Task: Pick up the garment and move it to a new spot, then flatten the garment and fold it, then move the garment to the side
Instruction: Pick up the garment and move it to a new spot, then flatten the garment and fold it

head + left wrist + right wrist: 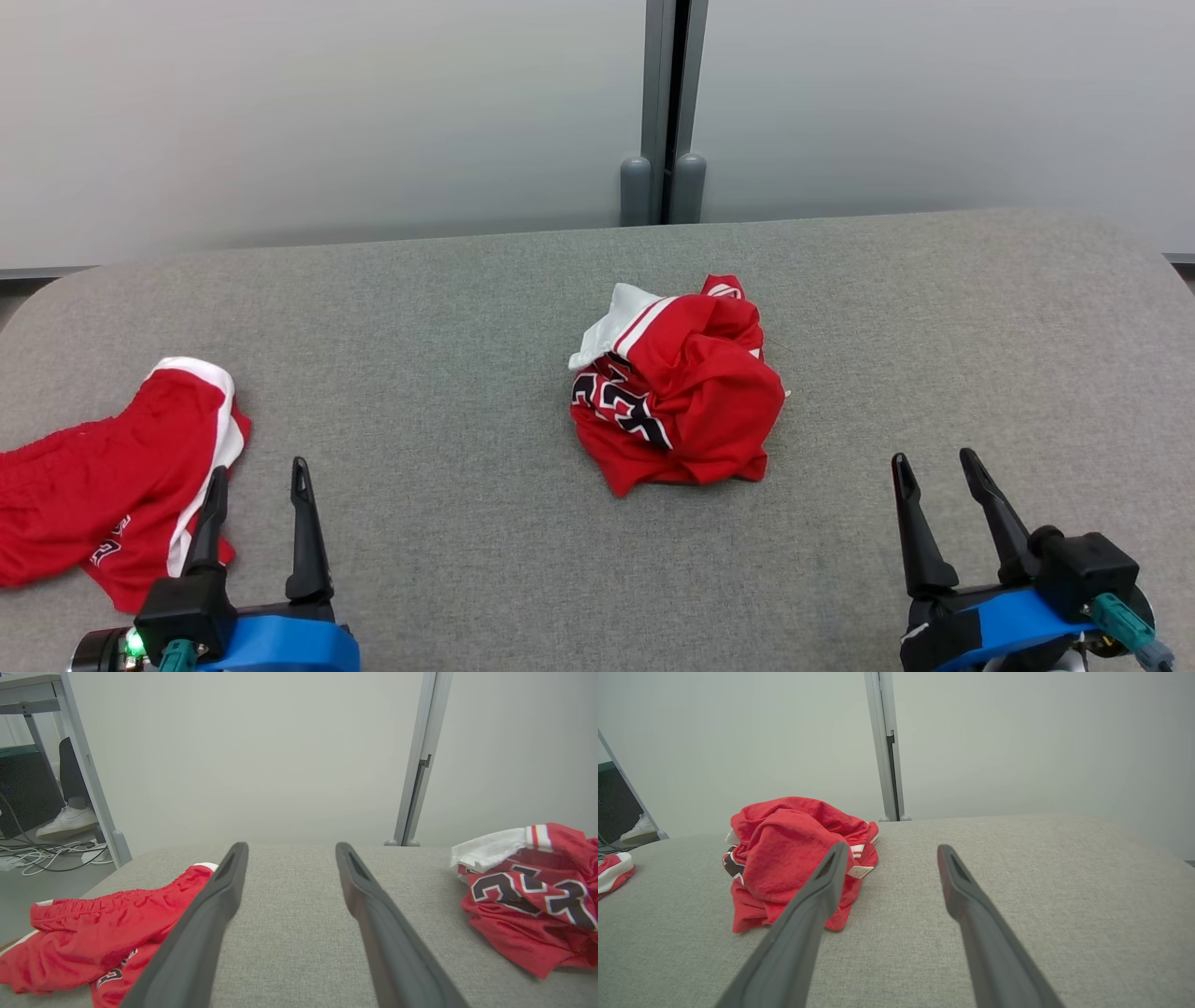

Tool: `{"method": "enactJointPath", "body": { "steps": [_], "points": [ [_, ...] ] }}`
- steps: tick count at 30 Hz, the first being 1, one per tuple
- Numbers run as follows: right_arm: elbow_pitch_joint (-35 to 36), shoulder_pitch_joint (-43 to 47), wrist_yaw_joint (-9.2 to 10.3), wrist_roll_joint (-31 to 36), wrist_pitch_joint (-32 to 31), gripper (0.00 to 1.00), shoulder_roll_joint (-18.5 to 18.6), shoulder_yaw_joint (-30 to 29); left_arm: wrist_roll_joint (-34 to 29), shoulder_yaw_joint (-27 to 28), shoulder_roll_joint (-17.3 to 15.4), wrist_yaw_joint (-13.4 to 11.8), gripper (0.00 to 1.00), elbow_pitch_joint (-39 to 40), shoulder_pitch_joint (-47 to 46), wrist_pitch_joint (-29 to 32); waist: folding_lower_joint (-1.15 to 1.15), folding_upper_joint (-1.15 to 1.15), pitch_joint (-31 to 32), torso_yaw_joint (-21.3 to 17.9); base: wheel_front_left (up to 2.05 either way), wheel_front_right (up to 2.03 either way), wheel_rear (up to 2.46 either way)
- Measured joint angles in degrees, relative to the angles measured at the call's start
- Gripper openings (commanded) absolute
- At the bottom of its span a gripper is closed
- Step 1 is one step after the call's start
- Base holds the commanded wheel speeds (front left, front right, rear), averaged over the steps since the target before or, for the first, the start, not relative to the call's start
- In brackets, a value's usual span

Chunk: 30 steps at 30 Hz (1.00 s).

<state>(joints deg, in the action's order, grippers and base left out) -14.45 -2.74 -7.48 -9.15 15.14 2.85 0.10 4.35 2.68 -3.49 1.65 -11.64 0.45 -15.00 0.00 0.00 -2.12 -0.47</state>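
A crumpled red jersey, the garment point(691, 392), lies bunched in the middle of the grey padded table point(448, 299), with white trim and dark numerals showing. It sits at the right edge of the left wrist view point(523, 905) and left of centre in the right wrist view point(784, 849). My left gripper point(260, 467) stands open at the lower left, well apart from it, nothing between its fingers point(289, 845). My right gripper point(934, 455) stands open at the lower right, also empty point(892, 845), its left finger overlapping the jersey only by line of sight.
Red shorts with white trim point(103, 485) lie at the table's left edge, right beside my left gripper point(103, 919). A pale wall with a grey post point(665, 112) stands behind the table. A person's foot in a white shoe point(70, 819) and cables show on the floor at left.
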Motion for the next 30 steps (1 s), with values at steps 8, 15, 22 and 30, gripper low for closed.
{"method": "enactJointPath", "body": {
  "steps": [8,15,22,30],
  "points": [
    [-0.27,-0.04,0.00,-0.08,0.00,1.00,0.00,0.33,-0.41,0.12,0.22,-0.05,1.00,-0.07,-0.01,0.00,0.00,0.00,-0.11,-0.03,0.00,0.00,0.00],
    [-0.35,-0.16,0.00,-0.09,0.00,1.00,0.00,0.36,-0.53,0.29,0.26,0.37,1.00,-0.62,-0.25,0.00,0.00,0.00,-0.40,-0.11,0.00,0.00,0.00],
    [-0.37,-0.21,0.00,-0.09,0.00,1.00,0.00,0.32,-1.00,0.52,0.29,0.46,1.00,-0.98,-0.48,0.00,0.00,0.00,-0.48,-0.07,0.00,0.00,0.00],
    [-0.46,-0.22,0.00,-0.09,0.00,1.00,0.00,0.35,-1.26,0.59,0.33,0.48,1.00,-1.21,-0.55,0.00,0.00,0.00,-0.49,-0.06,0.00,0.00,0.00]
  ]
}}
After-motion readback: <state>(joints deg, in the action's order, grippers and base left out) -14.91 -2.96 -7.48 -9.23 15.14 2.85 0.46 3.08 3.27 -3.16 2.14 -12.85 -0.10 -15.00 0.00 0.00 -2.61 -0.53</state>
